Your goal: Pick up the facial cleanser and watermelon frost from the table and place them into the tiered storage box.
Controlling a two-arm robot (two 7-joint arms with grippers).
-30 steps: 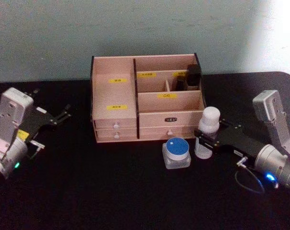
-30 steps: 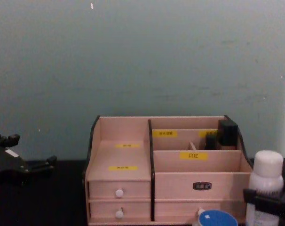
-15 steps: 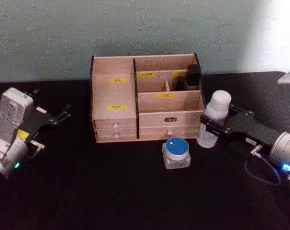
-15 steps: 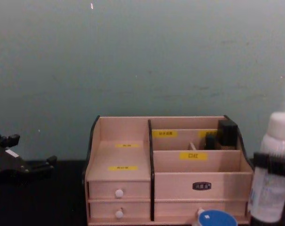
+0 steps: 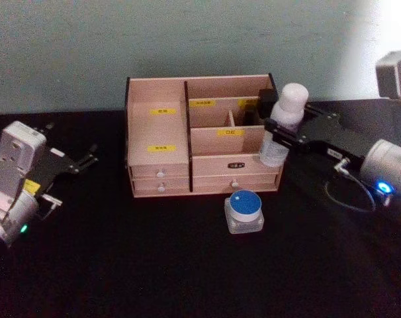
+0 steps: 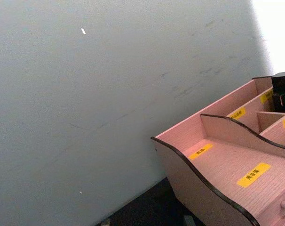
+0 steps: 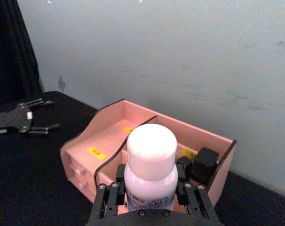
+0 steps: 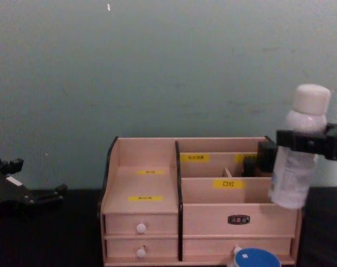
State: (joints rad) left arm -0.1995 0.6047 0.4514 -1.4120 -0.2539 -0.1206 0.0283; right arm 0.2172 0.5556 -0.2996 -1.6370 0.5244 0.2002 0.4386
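From the head camera, the right arm reaches in from the right side, forearm slanting across the black table (image 5: 154, 265). The right gripper (image 5: 278, 130) is clamped around the middle of the white bottle (image 5: 284, 118), one finger on each side. The bottle is off the table and leans a little, its base by the front right corner of the wooden box (image 5: 159, 132). I cannot tell which compartment it is over. A black block (image 5: 267, 103) stands in the box's back right compartment, just behind the bottle. The jar (image 5: 244, 211) with the blue lid sits on the table in front of the box, apart from it and from the gripper. The left gripper (image 5: 81, 161) rests at the table's left side, well away from the box, fingers spread and holding nothing.

From the chest camera, the bottle hangs beside the box's right end, cap above the top edge and base about level with the front compartment. The gripper makes a dark band across its shoulder. Two white knobs (image 8: 141, 228) mark the left drawers, and the jar's lid shows at the bottom edge.

From the right wrist, the fingers press both sides of the bottle below its cap, with the box behind it.

From the left wrist, the box's curved left side and yellow labels (image 6: 253, 174) stand against the grey wall (image 6: 86, 94).
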